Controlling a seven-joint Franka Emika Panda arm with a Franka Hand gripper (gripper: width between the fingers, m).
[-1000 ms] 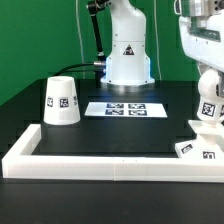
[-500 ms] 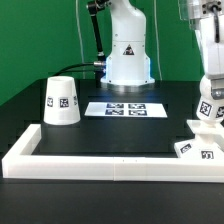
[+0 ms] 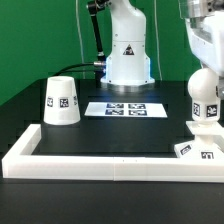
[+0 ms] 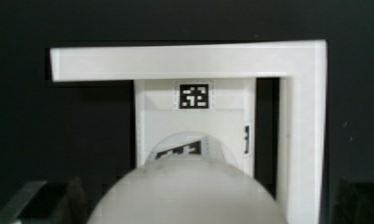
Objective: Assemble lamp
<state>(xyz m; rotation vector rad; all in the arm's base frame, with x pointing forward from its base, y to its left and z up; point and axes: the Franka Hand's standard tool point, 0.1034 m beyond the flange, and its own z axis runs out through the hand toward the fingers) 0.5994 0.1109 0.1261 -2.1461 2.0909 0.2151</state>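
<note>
The round white bulb stands upright at the exterior view's right, on top of the flat base in the rail's corner. My gripper hangs right above the bulb's top. In the wrist view the bulb fills the space between my dark fingers. The fingers stand wide apart, and rail shows between the bulb and one of them. The base's tag lies beyond. The cup-shaped shade stands upside down at the exterior view's left.
The white border rail runs along the front and up the left side, and its corner shows in the wrist view. The marker board lies in front of the robot's white pedestal.
My hand has opened wider above the bulb's round top. The bulb has straightened up on top of the base. The shade and base have not moved.
</note>
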